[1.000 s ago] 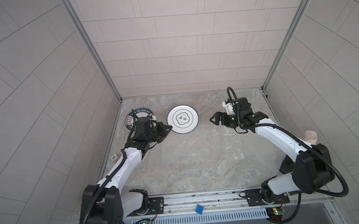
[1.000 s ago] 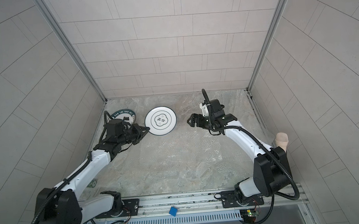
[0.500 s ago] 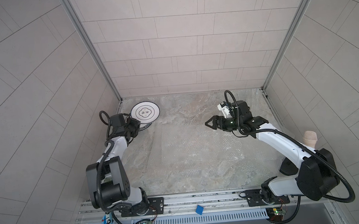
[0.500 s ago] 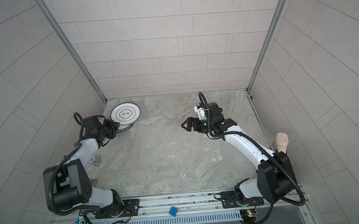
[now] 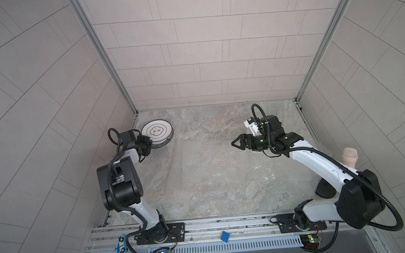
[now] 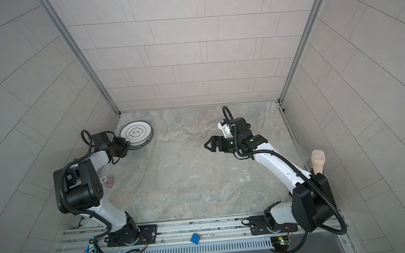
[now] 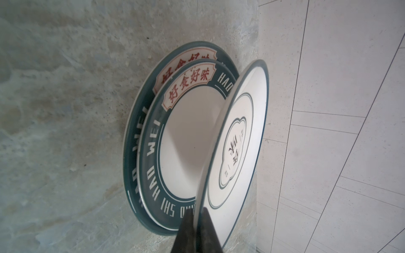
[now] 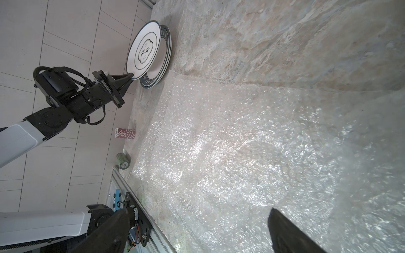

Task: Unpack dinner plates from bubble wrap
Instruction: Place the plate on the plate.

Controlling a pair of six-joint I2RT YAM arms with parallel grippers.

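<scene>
We have the left gripper clamped on the rim of the ringed plate, held tilted over the two green-rimmed plates just ahead of it, likely to stack it. Right gripper hangs empty, jaws apart, above the bubble wrap lying flat on the tabletop.

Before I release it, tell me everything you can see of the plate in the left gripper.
The plate is round, white and glossy like glazed ceramic, with a thin dark green edge line, an inner ring and a lobed central emblem holding dark characters. It looks whole and unwrapped. The left gripper is shut on its near rim, holding it tilted above two stacked green-rimmed plates in the table's far left corner. Whether its far edge touches that stack cannot be told.
</scene>
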